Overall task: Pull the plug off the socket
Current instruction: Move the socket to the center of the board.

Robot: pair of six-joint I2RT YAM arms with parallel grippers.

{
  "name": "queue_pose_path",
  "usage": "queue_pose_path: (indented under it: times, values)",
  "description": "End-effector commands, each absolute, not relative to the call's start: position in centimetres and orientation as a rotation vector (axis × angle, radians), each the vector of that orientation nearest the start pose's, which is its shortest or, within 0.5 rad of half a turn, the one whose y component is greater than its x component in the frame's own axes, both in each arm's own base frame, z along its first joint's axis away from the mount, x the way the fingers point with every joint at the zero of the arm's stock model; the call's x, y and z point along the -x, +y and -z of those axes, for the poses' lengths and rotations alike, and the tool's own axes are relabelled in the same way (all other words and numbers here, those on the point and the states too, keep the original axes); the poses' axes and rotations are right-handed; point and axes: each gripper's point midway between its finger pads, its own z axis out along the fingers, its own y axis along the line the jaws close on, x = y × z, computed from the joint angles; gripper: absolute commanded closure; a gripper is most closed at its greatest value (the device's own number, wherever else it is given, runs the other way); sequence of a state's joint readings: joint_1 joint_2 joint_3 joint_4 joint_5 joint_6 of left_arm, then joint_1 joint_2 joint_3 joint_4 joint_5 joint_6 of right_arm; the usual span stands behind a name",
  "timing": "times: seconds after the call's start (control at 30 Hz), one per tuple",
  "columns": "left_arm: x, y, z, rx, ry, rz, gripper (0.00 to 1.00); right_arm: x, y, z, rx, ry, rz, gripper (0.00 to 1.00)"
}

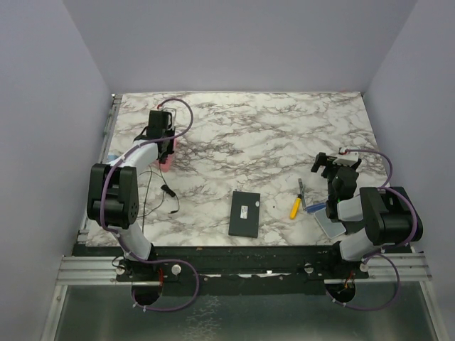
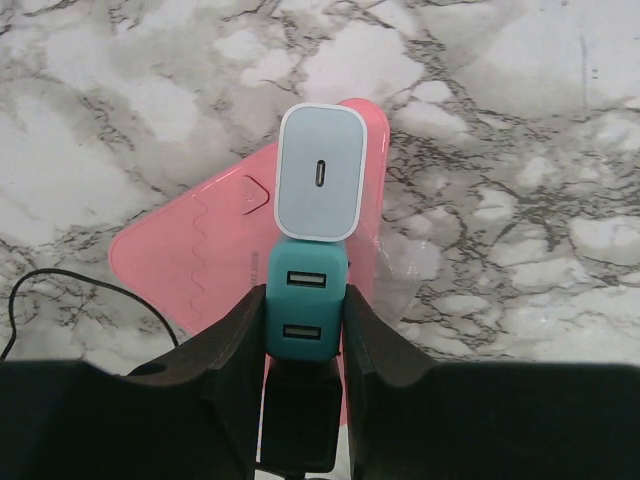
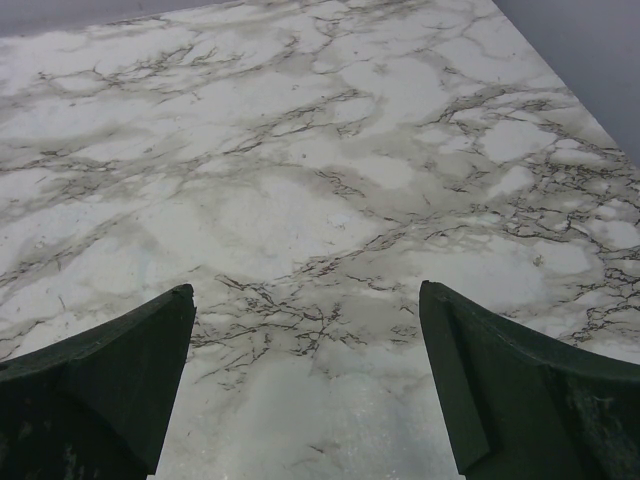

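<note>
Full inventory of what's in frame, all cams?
table: 1, white-grey marble, under everything
socket strip: 1, pink, far left
white USB socket block: 1, white, on the strip
teal USB socket block: 1, teal, on the strip next to the white one
cable: 1, black, left, by the strip
slab: 1, black, front centre
tool: 1, yellow, right of the slab
blue item: 1, blue, right of the tool, kind unclear
pad: 1, grey, by the right arm
left gripper: 1, black, shut on black plug
right gripper: 1, dark, open above the table
</note>
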State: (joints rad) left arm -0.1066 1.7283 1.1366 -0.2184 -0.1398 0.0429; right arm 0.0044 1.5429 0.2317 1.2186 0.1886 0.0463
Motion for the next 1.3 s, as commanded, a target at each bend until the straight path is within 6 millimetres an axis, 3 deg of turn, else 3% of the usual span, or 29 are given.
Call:
queue_pose_path:
  times: [0.0,0.6,1.27]
  values:
    - [-43.4,-6.5,-7.5,-0.223,2.377,0.029,1.0,-37.7,-3.6,-10.3,-0.187,1.61,0.147,0.0]
    - [-40.5,-16.7,-7.3,-0.556,2.342,0.289,1.0,-37.7,-3.6,-10.3,-0.186,1.61,0.147,0.0]
    - [-33.7,-25.9,-6.5,-0.98,2.272,0.516,1.0,-37.7,-3.6,-10.3,-0.187,1.609,0.146,0.0]
